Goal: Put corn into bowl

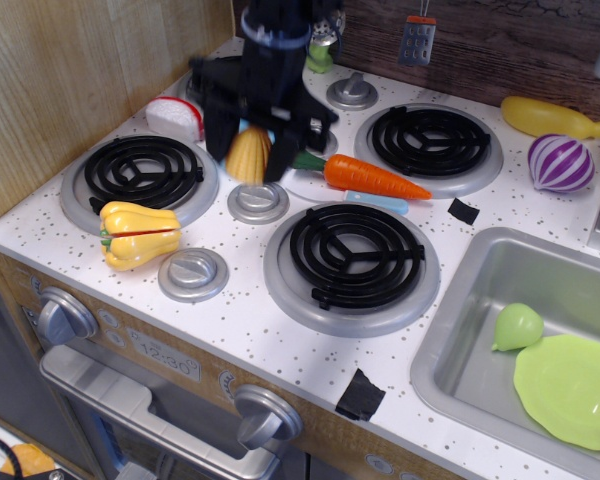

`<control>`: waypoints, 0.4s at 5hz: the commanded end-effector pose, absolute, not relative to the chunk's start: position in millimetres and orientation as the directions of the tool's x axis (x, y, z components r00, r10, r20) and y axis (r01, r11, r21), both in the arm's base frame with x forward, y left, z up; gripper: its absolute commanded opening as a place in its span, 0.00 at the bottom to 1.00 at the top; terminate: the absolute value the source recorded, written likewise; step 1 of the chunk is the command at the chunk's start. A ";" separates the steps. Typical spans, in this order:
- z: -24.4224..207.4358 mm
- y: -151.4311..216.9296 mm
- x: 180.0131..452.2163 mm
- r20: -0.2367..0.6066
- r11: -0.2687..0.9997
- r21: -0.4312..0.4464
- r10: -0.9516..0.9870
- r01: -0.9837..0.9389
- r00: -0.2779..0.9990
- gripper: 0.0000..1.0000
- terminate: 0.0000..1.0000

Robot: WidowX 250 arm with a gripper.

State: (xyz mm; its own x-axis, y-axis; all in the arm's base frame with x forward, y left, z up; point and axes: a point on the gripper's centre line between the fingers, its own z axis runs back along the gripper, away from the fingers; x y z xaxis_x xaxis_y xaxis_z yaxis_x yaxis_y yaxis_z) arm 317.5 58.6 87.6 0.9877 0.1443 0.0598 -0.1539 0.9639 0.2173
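Note:
The corn (247, 153) is a yellow-orange ribbed dome held between my gripper's (248, 152) black fingers, lifted above the back middle of the stove top. The gripper is shut on it and blurred by motion. The light blue bowl is almost wholly hidden behind the gripper and corn; only a thin blue sliver (279, 136) shows beside the corn. The arm comes down from the top of the view.
A yellow bell pepper (137, 234) lies front left. A carrot (370, 176) lies right of the gripper. Several black coil burners and grey knobs (257, 201) fill the stove. A sink (450, 340) at right holds a green plate (570, 388) and a pear. A squash and an onion sit at back right.

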 end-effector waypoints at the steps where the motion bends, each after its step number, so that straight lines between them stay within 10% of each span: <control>1: 105.7 96.4 361.6 0.167 0.971 0.213 0.078 -0.113 0.983 0.00 0.00; 2: 97.4 116.8 382.2 0.260 0.973 0.230 -0.027 -0.035 0.965 0.00 0.00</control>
State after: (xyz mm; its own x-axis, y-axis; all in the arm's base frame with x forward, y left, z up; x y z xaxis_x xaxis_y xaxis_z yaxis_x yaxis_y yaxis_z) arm 374.2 116.3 79.0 0.9783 0.0011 0.2073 -0.0469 0.9752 0.2162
